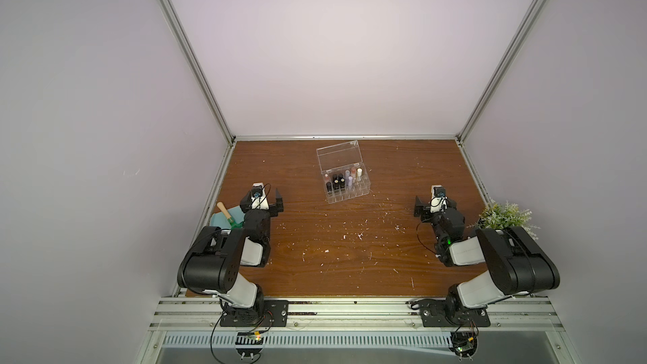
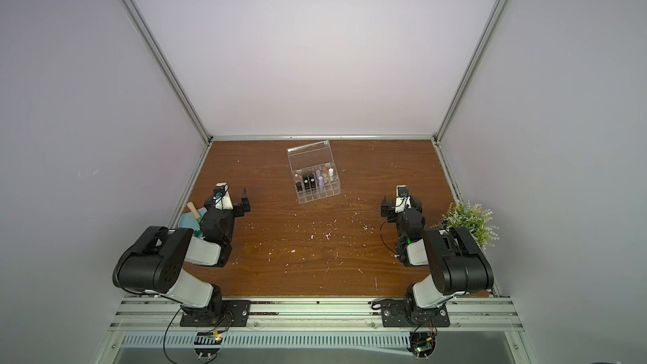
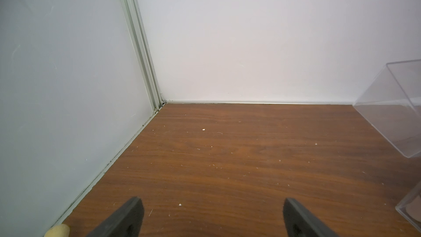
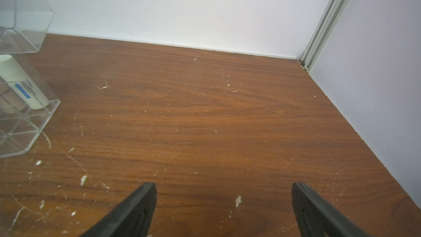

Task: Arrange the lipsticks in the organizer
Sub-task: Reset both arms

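Observation:
The clear organizer (image 1: 354, 195) (image 2: 325, 195) stands at the back middle of the wooden table, its lid (image 1: 339, 155) tipped open. Several lipsticks (image 1: 341, 181) (image 2: 312, 180) stand upright in its rear compartments: black, lilac, beige-pink and one white (image 4: 20, 80). The front compartments hold nothing. My left gripper (image 1: 262, 197) (image 3: 213, 204) hovers open near the left wall, well short of the organizer, nothing between its fingers. On the right side my right gripper (image 1: 435, 201) (image 4: 224, 186) is also open and holds nothing. In the wrist views only an edge of the organizer (image 3: 396, 110) (image 4: 22, 121) shows.
A teal dustpan (image 1: 218, 220) with a wooden-handled brush (image 1: 224, 211) lies beside the left arm by the wall. A small green plant (image 1: 507, 217) stands behind the right arm. White crumbs (image 1: 350, 236) are scattered over the table. Walls close in the table on three sides.

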You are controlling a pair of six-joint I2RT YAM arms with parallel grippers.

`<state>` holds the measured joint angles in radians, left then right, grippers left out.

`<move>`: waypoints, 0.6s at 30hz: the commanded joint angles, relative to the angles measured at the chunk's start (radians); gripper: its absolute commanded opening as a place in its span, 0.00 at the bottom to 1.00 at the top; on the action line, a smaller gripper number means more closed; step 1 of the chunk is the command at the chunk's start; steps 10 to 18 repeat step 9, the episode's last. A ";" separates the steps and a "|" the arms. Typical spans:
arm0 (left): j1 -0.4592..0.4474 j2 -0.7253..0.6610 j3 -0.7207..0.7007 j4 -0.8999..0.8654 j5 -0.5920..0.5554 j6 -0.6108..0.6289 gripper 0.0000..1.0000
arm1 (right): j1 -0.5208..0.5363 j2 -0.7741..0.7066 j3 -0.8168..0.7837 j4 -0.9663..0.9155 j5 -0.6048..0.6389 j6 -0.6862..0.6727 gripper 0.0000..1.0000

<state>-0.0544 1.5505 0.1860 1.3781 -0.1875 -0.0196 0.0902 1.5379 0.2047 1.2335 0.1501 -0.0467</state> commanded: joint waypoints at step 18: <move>0.011 0.004 0.003 -0.022 -0.017 -0.009 0.99 | -0.002 -0.014 0.019 0.038 0.012 0.016 1.00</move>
